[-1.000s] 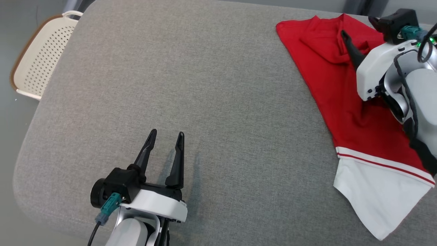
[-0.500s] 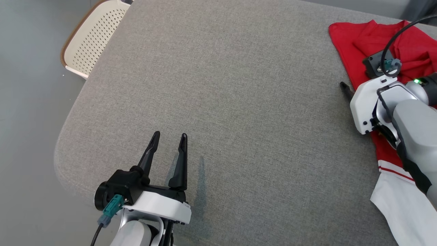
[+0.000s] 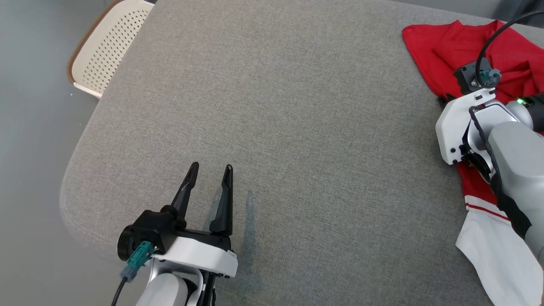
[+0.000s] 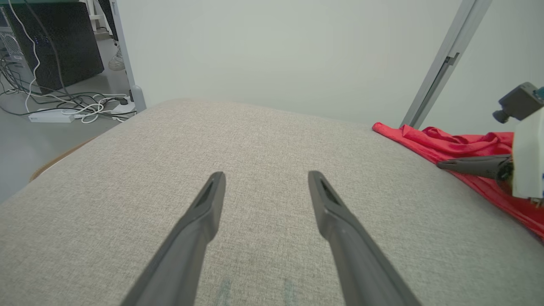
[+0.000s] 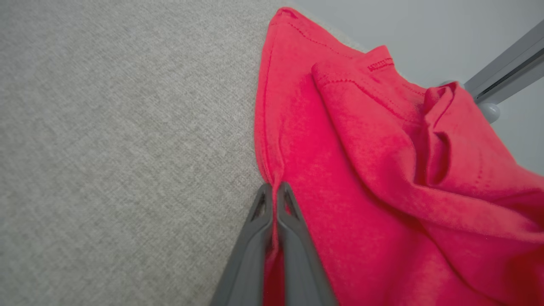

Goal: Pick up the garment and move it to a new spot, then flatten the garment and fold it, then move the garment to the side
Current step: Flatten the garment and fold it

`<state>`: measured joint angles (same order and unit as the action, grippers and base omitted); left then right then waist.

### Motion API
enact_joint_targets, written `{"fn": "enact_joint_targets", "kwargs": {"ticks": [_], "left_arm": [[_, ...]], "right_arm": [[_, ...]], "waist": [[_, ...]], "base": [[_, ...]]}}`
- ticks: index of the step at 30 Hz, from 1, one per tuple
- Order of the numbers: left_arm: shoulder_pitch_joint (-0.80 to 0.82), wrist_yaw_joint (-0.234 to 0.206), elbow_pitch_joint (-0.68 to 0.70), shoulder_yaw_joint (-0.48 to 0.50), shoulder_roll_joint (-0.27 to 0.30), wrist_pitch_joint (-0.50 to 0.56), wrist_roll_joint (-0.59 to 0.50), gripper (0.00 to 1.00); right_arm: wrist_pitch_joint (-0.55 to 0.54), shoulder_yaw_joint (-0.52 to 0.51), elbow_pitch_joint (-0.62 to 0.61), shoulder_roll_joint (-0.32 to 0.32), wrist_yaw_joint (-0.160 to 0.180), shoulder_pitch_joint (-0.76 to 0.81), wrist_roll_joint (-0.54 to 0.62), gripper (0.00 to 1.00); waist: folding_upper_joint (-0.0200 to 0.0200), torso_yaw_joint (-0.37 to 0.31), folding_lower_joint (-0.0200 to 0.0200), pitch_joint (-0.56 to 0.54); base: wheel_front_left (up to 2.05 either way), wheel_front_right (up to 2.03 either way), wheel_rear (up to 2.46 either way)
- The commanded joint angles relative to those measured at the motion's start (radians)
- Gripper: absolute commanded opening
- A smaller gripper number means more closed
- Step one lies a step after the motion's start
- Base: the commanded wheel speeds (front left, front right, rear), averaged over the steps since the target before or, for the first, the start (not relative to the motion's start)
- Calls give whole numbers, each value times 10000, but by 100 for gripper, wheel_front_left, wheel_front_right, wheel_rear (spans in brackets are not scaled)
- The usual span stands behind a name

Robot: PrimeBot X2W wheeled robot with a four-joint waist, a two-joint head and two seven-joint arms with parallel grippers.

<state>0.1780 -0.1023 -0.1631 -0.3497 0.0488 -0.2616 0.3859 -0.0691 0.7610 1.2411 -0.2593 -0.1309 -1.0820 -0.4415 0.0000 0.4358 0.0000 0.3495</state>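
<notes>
Only the first grasp looks made: the right claw (image 5: pixel 274 187) is pinched together on an edge of the red garment (image 5: pixel 361 148), which lies crumpled at the far right of the worktop (image 3: pixel 297 127). Lifting, moving, flattening and folding remain. The left claw (image 3: pixel 211 166) hangs apart over padded grey fabric; a cream perforated basket (image 3: pixel 106 46) stands beside the worktop.

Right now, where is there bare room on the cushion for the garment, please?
The grey cushion is bare from the left fingers across to the garment, and back to the corner by the white basket. The right side is crowded: the garment lies there, right fingers shut on its edge.
</notes>
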Motion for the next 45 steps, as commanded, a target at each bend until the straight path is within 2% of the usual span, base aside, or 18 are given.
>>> {"fn": "enact_joint_targets", "kwargs": {"ticks": [1,8,16,17,23,27,31,32,33,34,39,45], "left_arm": [[136,19,-19,73,39,-48,-77,100],[146,47,-75,191,39,-48,-197,100],[120,134,-133,375,39,-48,-420,100],[104,138,-155,427,40,-48,-462,100],[43,221,-166,569,40,-48,-614,100],[27,234,-136,673,39,-48,-672,100],[19,291,-136,743,37,-48,-763,100],[18,305,-132,757,39,-48,-780,100],[10,291,-123,778,37,-48,-795,100],[-4,306,-122,799,39,-48,-839,100],[-57,389,-200,892,37,-48,-1011,100],[6,519,-286,960,42,-48,-1257,100]], "right_arm": [[133,92,37,-8,1,116,-84,0],[650,591,-860,402,0,283,-363,0],[619,2441,-3054,646,0,980,-1210,0],[537,3023,-3700,579,0,1164,-1467,0],[236,4663,-5593,174,0,1684,-2234,0],[146,5071,-6599,-82,0,2003,-2349,0],[468,5175,-7043,-247,0,2268,-2049,0],[628,5170,-7032,-262,0,2301,-1994,38],[841,5109,-6980,-250,0,2307,-1964,95],[1028,5028,-6915,-238,0,2330,-1966,100],[2082,4176,-6536,-123,1,2591,-1827,100],[3036,2481,-6313,5,0,3056,-1432,100]], "waist": [[0,-77,0,15],[0,-371,0,-55],[0,-819,0,-269],[0,-908,0,-317],[0,-1119,0,-428],[0,-1255,0,-475],[0,-1421,0,-539],[0,-1470,0,-559],[0,-1536,0,-585],[0,-1608,0,-613],[0,-2073,0,-820],[0,-2668,0,-1104]], "base": [[0,0,0],[0,0,0],[0,0,0],[0,0,0],[0,0,0],[0,0,0],[0,0,0],[0,0,0],[0,0,0],[0,0,0],[0,0,0],[0,0,0]]}}
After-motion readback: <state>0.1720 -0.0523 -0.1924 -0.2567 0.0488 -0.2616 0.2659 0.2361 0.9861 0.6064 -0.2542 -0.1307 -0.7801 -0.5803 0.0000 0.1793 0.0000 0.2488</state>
